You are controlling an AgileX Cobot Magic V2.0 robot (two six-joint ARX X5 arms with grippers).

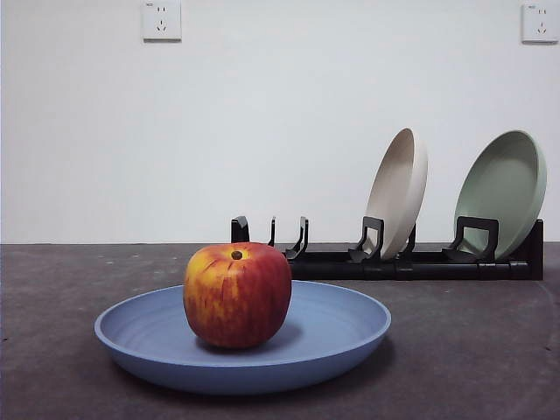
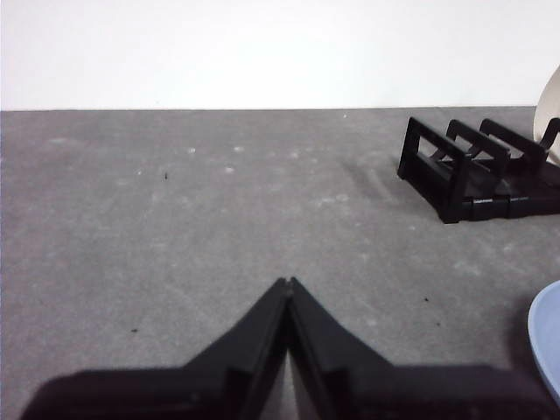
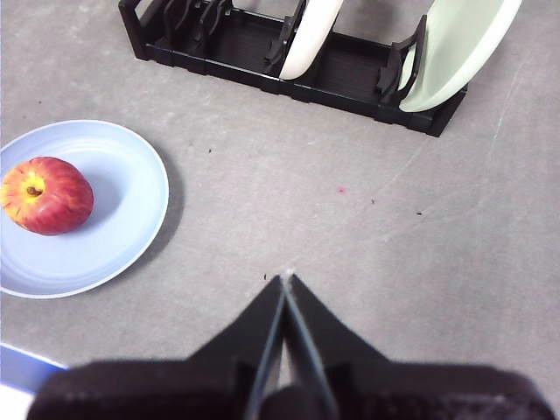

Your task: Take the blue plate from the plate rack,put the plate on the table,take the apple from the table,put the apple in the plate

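The left claw (image 2: 287, 282) hangs above the surface with its two black jaws pressed together at the tips, gripping nothing. The right claw (image 3: 286, 277) is likewise closed and empty (neither arm shows in the front view), held above the surface.

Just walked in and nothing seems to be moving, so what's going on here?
Nothing is being handled. The round red apple sits in the shallow periwinkle blue plate, which lies flat on the dark grey table in front of the long black plate rack. A beige plate and a pale green plate stand in the rack. The left gripper and right gripper are shut and empty, away from the plate.
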